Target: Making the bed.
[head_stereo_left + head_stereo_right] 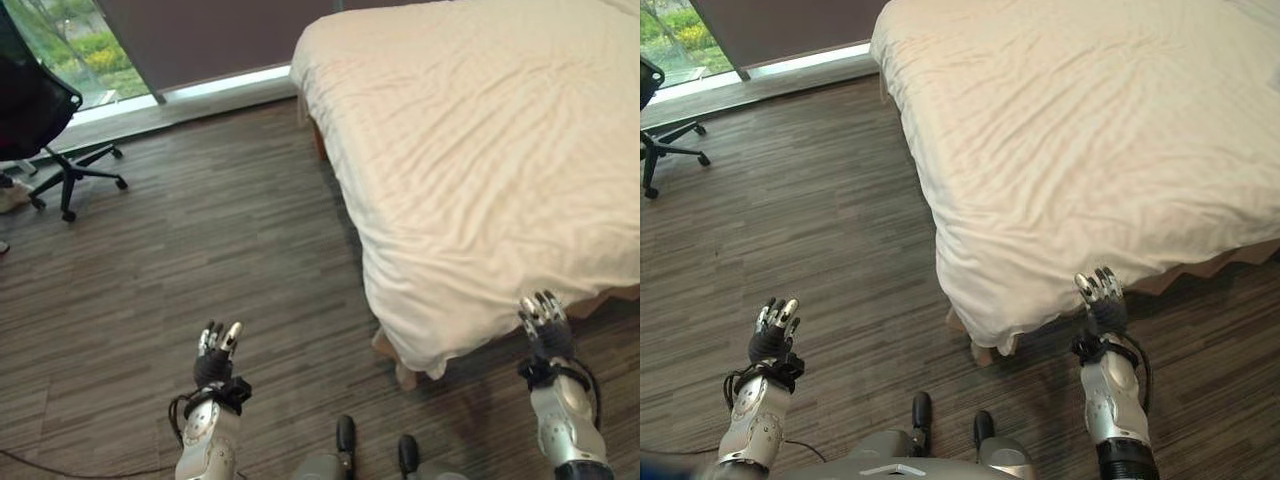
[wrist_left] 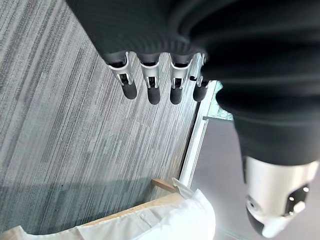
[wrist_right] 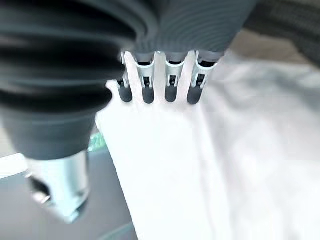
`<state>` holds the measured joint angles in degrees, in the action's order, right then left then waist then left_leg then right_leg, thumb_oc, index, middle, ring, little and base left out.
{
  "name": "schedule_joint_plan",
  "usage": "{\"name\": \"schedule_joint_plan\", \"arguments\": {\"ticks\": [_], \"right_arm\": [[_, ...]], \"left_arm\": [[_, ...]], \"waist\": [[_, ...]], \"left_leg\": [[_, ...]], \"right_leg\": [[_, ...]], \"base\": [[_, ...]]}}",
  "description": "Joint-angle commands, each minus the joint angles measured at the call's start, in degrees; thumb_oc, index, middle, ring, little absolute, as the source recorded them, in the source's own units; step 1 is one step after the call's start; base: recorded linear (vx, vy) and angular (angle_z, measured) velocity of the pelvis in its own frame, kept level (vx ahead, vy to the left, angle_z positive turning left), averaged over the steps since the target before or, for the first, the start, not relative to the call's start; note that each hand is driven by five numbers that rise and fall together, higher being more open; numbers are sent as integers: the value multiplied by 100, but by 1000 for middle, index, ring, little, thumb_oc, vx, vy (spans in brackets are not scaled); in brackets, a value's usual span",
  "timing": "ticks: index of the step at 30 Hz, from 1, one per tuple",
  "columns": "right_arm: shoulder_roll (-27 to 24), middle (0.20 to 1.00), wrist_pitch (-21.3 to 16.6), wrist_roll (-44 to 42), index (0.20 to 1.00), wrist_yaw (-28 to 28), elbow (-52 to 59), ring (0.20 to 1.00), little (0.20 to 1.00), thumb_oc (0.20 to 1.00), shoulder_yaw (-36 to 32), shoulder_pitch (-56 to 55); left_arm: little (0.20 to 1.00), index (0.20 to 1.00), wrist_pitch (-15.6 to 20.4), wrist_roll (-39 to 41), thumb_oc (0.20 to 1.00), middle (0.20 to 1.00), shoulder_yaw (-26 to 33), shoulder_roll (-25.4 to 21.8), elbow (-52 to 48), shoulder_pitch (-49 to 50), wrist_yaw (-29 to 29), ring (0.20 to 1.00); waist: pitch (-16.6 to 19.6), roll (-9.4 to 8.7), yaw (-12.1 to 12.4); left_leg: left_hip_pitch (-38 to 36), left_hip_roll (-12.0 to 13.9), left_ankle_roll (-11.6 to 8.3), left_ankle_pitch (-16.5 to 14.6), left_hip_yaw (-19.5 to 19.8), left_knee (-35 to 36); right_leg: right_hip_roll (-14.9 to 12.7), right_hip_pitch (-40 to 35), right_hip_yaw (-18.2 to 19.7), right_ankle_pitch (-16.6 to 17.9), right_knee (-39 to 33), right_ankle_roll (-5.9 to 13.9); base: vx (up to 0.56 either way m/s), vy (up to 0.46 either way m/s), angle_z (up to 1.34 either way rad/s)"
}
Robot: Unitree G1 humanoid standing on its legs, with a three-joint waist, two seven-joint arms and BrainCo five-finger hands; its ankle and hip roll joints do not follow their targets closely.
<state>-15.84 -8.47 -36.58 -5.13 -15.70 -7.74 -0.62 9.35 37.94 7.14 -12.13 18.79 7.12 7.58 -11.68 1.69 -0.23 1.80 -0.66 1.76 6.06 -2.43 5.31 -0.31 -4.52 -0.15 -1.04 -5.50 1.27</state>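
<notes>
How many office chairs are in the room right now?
1: a black office chair stands on the wood floor by the window, left of the bed. Others may sit outside view.

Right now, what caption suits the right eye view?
Both hands open: right hand at the cream sheet's near edge, left hand over wood floor.

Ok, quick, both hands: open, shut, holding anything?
Left hand: open, empty, over the floor.
Right hand: open, empty, at the sheet edge.
</notes>
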Motion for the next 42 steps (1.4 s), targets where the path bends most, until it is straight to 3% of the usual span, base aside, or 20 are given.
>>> {"name": "schedule_joint_plan", "arguments": {"ticks": [1,12,18,27,33,39,42], "right_arm": [[-178,200,-148,-195,200,269,562,200,200,200,186,138],[-89,200,174,-823,200,1001,212,200,200,200,1490,842],[-108,200,187,-655,200,989,-103,200,200,200,1673,1191],[-439,200,-75,-482,200,532,-303,200,200,200,1386,2070],[-903,200,-33,-358,200,113,-1849,200,200,200,1187,2756],[-505,200,116,-526,200,178,-2680,200,200,200,979,2406],[-215,200,110,-877,200,112,-3482,200,200,200,562,2185]], "left_arm": [[1000,1000,227,-48,1000,1000,-14,-296,-168,-173,-100,1000],[1000,1000,254,180,1000,1000,-296,-317,-147,-204,-339,1000],[1000,1000,302,256,1000,1000,-415,-299,-244,-147,-410,1000],[1000,1000,337,306,1000,1000,-658,-384,-262,-72,-477,1000],[1000,1000,335,469,1000,1000,-838,-512,-308,-22,-543,1000],[1000,1000,275,489,1000,1000,-883,-416,-254,-42,-556,1000],[1000,1000,257,549,1000,1000,-903,-353,-361,-15,-533,1000]], "waist": [[83,-179,112],[-118,-29,310],[-178,108,393],[-297,327,555],[-426,525,726],[-492,649,727],[-576,789,676]], "left_leg": [[-247,148,-276,-407,15,-31],[41,60,-281,-303,88,-31],[184,8,-275,-266,169,-31],[452,-60,-282,-177,263,-31],[585,-113,-283,-131,341,-31],[651,-142,-274,-132,342,-31],[698,-165,-266,-138,352,-31]], "right_leg": [[-608,283,-546,312,203,519],[-695,542,-577,438,180,546],[-734,631,-643,468,139,560],[-774,870,-696,522,125,558],[-807,1000,-733,524,164,563],[-817,1060,-731,520,144,572],[-831,1144,-694,516,154,578]], "base": [[0,0,0],[1,1,0],[7,13,8],[2,2,2],[13,3,7],[22,4,1],[11,29,-3]]}}
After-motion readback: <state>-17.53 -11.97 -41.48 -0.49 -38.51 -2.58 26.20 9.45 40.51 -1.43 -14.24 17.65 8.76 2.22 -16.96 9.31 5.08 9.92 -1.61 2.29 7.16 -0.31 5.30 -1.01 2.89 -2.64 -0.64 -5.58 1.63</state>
